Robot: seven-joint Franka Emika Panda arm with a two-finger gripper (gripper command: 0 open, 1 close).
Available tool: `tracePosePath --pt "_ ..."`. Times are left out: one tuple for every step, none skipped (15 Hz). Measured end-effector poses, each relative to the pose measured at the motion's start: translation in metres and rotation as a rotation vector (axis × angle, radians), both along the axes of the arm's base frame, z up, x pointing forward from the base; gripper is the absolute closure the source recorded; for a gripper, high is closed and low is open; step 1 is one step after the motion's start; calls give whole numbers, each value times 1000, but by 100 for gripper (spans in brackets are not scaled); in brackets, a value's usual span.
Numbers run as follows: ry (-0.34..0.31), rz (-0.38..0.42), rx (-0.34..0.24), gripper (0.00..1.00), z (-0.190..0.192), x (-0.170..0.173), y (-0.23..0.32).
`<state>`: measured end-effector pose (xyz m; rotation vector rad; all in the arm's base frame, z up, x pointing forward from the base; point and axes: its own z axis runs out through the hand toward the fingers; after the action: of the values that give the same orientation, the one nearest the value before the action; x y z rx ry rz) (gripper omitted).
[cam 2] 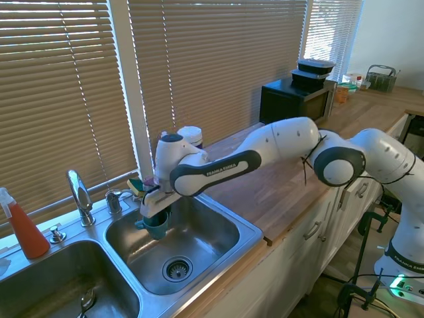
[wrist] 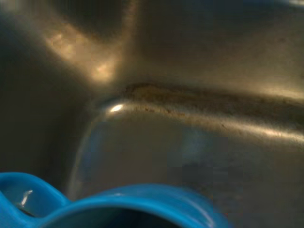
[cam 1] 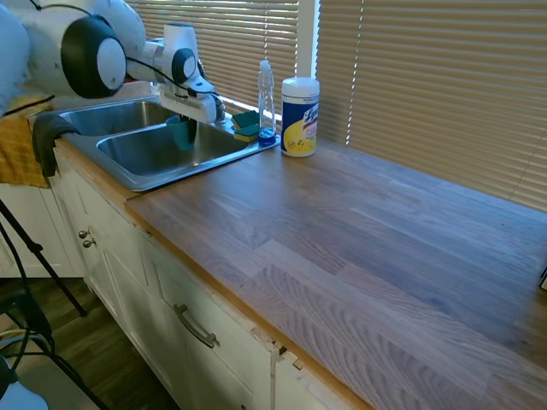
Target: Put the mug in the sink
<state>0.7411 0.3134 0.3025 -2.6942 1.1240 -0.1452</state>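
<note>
1 mug [cam 2: 156,226], 1 sink [cam 2: 218,262] with 2 basins, 1 faucet [cam 2: 79,196], 1 sponge [cam 1: 246,125], 1 wipes canister [cam 1: 299,116].

the wooden surface [cam 1: 359,248] carried a steel sink [cam 1: 128,175] with 2 basins at one end. just beside the sink's corner stood a white wipes canister [cam 1: 300,117] and a clear bottle [cam 1: 267,101], with a green-and-yellow sponge [cam 1: 246,125] on the rim. a red bottle [cam 2: 24,228] stood behind the far basin.

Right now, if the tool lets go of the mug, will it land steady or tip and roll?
The teal mug hangs upright in the tool above the basin floor of the sink, so it would probably drop and bounce. Its tapered base and the shiny, likely slick steel make tipping plausible. It looks rigid and light.
</note>
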Motion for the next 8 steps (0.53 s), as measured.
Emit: tracePosePath --pt "-3 -10 8 100 -12 7 -3" --pt "0 -18 11 100 -24 13 -6" --pt "11 -24 10 100 -38 16 -9" --pt "29 -27 5 100 -50 18 -10" --pt "43 -28 2 100 -59 20 -11" --pt "55 -28 -1 100 -64 21 -11" --pt "69 -28 -5 100 -68 21 -11" --pt "81 -28 -9 100 -71 21 -11"
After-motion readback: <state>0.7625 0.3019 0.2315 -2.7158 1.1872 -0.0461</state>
